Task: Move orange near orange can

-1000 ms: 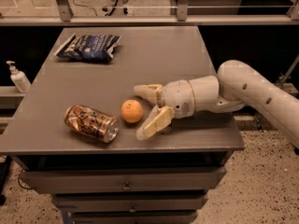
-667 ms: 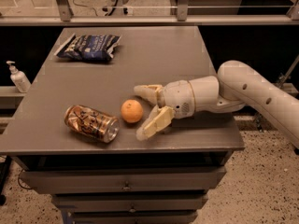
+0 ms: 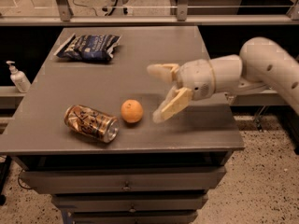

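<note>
The orange [image 3: 131, 111] rests on the grey table [image 3: 140, 55], just right of the orange can [image 3: 91, 123], which lies on its side near the front left with its silver end toward the orange. A small gap separates them. My gripper [image 3: 158, 93] is open and empty, raised a little above the table to the right of the orange, not touching it. Its two cream fingers [image 3: 171, 105] spread wide, one toward the back and one toward the front.
A dark blue chip bag [image 3: 90, 46] lies at the table's back left. A white pump bottle [image 3: 17, 77] stands on a ledge to the left. Drawers [image 3: 126, 186] sit under the tabletop. A railing runs behind the table.
My gripper has drawn back to the right and lifted, away from the orange. The orange and can have not moved.
</note>
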Controlling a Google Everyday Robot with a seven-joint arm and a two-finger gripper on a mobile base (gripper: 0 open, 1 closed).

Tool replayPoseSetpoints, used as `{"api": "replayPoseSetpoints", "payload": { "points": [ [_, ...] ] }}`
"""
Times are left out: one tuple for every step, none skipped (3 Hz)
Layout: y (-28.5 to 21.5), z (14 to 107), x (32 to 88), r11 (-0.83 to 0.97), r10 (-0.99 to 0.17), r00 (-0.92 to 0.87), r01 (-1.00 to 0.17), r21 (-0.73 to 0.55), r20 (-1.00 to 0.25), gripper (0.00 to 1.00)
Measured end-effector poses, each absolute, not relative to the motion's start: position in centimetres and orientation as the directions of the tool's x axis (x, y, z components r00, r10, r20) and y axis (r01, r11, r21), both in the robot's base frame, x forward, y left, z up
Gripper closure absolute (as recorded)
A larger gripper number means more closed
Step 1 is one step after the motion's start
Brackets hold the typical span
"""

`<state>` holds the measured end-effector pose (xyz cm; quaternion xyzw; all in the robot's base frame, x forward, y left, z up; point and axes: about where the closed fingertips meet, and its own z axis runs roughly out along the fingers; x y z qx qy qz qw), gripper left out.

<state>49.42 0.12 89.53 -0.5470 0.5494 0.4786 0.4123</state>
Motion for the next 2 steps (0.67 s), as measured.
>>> {"api": "replayPoseSetpoints", "payload": {
  "points": [
    [-4.1, 94.9, 50.6, -0.052, -0.225, 0.034, -0.998, -0.023, -0.974, 0.0],
    [-9.4, 100.6, 52.5, 0.036, -0.211, 0.139, -0.988, -0.15, -0.968, 0.0]
  ]
}}
